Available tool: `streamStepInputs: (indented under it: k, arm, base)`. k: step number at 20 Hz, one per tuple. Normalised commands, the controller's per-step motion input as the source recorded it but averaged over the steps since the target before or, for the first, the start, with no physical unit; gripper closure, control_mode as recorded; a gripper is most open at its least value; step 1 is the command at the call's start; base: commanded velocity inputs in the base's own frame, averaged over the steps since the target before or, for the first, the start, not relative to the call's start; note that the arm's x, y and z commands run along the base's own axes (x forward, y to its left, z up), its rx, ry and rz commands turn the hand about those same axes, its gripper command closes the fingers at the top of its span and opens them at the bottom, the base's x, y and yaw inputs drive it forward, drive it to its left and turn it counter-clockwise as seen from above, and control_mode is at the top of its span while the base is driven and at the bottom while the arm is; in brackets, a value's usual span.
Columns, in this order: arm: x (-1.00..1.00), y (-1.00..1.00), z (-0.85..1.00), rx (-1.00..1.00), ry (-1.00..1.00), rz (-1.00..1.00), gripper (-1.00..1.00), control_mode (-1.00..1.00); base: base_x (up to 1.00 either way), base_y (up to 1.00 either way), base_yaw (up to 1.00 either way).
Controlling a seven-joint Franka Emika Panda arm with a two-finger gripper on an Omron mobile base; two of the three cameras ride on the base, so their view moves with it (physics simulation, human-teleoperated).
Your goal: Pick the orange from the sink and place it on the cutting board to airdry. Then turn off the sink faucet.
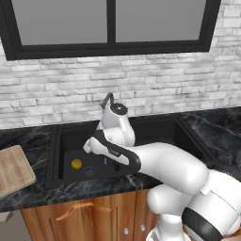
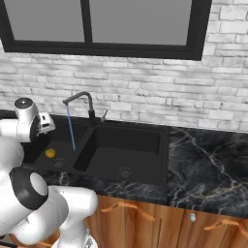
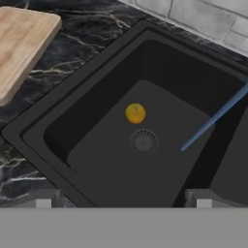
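The orange (image 3: 135,113) lies on the floor of the black sink's (image 3: 87,92) left basin, just beside the round drain (image 3: 144,141); it also shows as orange (image 1: 76,164) and orange (image 2: 50,153). My gripper (image 3: 122,201) hovers above that basin, open, nothing between its fingers, well clear of the fruit. The hand (image 1: 89,146) hangs over the basin's middle. The tan cutting board (image 1: 14,169) rests on the counter left of the sink, board (image 3: 22,48). The dark faucet (image 2: 80,99) runs a thin blue water stream (image 2: 71,128) into the left basin.
The right basin (image 2: 126,150) holds only its drain (image 2: 125,172). Black marble counter (image 2: 203,164) stretches to the right. A white brick wall and dark window frame stand behind the sink. The faucet's lever (image 2: 103,116) sits at its base.
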Motion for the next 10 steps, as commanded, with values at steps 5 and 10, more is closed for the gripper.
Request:
streamStepInputs:
  k: [5,10]
  arm:
    - [0.2,0.12,-0.27,-0.02,0.0,0.0,-1.0,-1.0]
    - [0.19,0.14,-0.23,0.0,0.0,0.01,-1.0,-1.0]
  base:
    - [0.0,0.0,0.0]
    - [0.0,0.0,0.0]
